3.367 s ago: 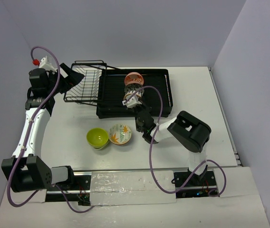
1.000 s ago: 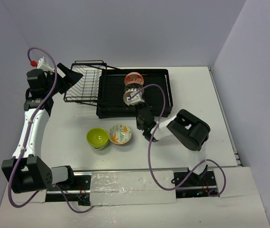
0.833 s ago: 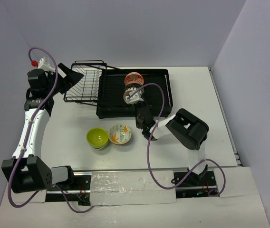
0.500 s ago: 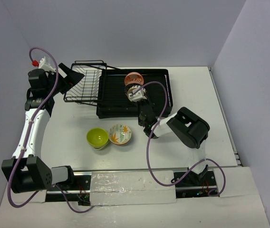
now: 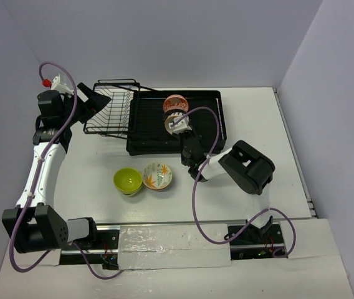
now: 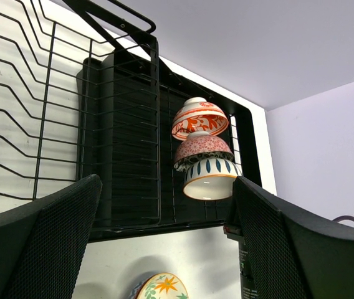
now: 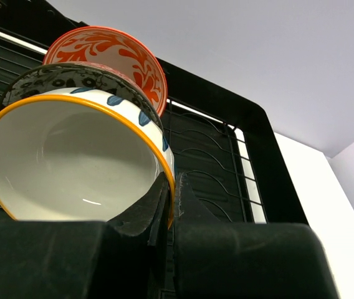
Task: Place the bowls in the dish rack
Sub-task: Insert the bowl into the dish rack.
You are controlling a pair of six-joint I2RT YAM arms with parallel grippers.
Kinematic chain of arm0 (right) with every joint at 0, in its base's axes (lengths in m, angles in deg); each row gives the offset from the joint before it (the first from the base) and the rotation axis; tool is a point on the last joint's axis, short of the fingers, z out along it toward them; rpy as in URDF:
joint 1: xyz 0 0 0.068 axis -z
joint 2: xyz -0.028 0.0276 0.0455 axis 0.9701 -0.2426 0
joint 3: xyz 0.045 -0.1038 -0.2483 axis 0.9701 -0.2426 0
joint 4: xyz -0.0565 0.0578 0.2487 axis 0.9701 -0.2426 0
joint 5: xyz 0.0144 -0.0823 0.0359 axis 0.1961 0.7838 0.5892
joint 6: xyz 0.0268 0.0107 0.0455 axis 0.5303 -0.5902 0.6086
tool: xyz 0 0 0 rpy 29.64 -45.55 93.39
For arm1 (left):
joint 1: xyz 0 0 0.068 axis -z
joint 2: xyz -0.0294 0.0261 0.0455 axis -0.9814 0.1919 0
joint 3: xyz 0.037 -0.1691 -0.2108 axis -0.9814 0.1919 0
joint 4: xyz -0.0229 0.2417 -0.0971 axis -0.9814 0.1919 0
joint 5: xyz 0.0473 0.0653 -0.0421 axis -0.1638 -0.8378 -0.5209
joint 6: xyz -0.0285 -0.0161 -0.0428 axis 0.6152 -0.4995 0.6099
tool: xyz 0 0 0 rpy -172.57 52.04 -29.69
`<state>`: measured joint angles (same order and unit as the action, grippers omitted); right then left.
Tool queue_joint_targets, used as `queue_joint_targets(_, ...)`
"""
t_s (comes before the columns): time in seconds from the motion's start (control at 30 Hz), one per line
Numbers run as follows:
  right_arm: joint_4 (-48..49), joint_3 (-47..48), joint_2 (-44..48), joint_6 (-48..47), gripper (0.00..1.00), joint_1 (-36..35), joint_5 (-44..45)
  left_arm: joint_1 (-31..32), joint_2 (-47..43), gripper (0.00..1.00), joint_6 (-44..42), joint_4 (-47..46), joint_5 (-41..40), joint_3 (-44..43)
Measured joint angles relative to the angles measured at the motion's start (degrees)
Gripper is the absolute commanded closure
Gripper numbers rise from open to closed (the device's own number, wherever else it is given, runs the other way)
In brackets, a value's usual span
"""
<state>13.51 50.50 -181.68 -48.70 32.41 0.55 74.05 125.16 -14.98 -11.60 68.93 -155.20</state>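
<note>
Movement since the earlier frames is confined to the right tool [image 5: 176, 123], which has been carried slightly up the frame over the dish rack [image 5: 146, 134]. It is clamped on the rim of an orange-rimmed white bowl [image 7: 71, 156].

Both wrist views show this bowl lined up below a pink patterned bowl [image 6: 203, 148] and a red-orange bowl [image 6: 199, 118]. The left tool [image 5: 91, 99] is held apart and empty beside the wire basket [image 5: 111, 112] at upper left.

A lime green bowl [image 5: 128, 180] and a leaf-pattern bowl [image 5: 157, 176] are seen below centre on the tabletop [image 5: 258, 118], with bare surface right of the rack.

light: bright, even, diffuse | shadows: soft, faint | focus: wrist-view foregrounds blurred
</note>
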Motion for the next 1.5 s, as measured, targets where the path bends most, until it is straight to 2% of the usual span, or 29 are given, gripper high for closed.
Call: queue_joint_targets(1.5,-3.3,0.4,0.6,6.2,1.0,0.3,-2.3,0.2,2.4,0.06,-0.2,1.2,-1.0,-0.1)
